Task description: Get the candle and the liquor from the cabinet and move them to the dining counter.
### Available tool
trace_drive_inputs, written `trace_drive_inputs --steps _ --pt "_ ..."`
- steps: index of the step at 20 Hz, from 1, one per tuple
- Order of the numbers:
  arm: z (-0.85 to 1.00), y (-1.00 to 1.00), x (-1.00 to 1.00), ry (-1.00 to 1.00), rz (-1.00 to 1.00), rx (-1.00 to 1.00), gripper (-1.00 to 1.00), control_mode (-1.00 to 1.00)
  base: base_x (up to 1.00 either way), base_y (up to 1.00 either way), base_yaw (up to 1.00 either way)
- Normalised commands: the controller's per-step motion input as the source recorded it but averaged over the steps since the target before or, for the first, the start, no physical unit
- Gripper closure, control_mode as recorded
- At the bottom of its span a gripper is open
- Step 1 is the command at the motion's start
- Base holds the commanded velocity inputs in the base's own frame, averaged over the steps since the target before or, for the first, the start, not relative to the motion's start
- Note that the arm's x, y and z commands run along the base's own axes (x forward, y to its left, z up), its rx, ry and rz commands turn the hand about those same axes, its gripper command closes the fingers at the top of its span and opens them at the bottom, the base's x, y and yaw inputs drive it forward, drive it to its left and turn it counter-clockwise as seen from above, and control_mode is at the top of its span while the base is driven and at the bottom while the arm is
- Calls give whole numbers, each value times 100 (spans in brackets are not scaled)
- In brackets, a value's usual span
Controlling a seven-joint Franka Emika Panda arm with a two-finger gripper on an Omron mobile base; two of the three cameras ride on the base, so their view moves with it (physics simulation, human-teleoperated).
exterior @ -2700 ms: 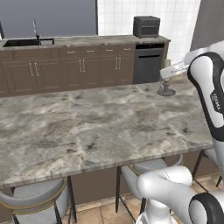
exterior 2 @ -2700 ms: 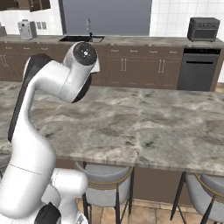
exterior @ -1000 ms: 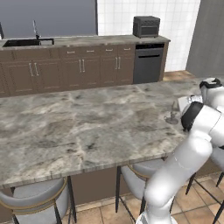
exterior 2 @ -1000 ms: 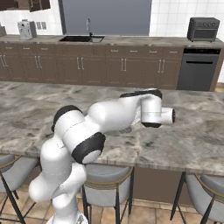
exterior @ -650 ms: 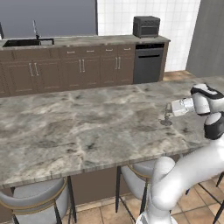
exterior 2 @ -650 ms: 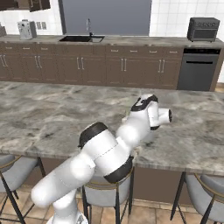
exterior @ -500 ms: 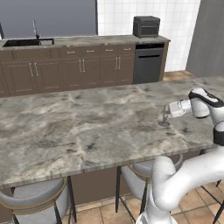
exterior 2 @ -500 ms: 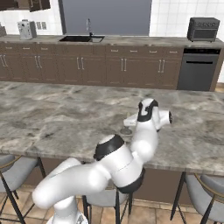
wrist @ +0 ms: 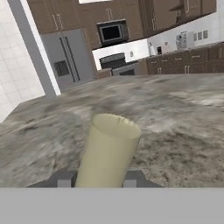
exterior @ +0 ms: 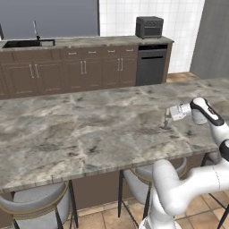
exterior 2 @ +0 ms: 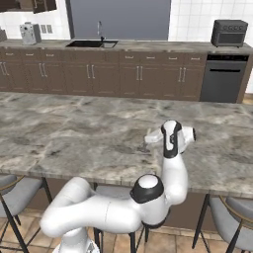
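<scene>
The candle (wrist: 109, 148), a pale cream taper, stands between my two fingertips in the hand view. From the left base view its grey candlestick base (exterior: 167, 121) is held tilted just over the dining counter (exterior: 89, 129) near the right front edge. My gripper (exterior: 172, 113) reaches in level from the right, fingers tight on both sides of the candle, and I see no gap. In the right base view the gripper (exterior 2: 152, 139) holds the candle (exterior 2: 147, 142) over the veined marble (exterior 2: 74, 128). The liquor is out of view.
Round cushioned stools (exterior: 40, 203) stand under the counter's front edge. Behind the island runs a low brown cabinet row with a sink (exterior 2: 91, 43), a dishwasher (exterior: 150, 62) and a toaster oven (exterior: 149, 27). Dark wall cabinets (wrist: 175, 13) and a fridge (wrist: 65, 57) lie ahead of the hand.
The arm brought the candle from farther back and higher down to the counter's right front part. Over the last half second hand and candle have barely shifted.
</scene>
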Motion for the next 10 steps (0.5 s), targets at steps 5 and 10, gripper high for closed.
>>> trace_drive_inputs --steps 5,10 --pt "-49 0 44 0 0 0 100 -100 0 0 0" --pt "-19 3 3 -14 0 -2 100 -100 0 0 0"
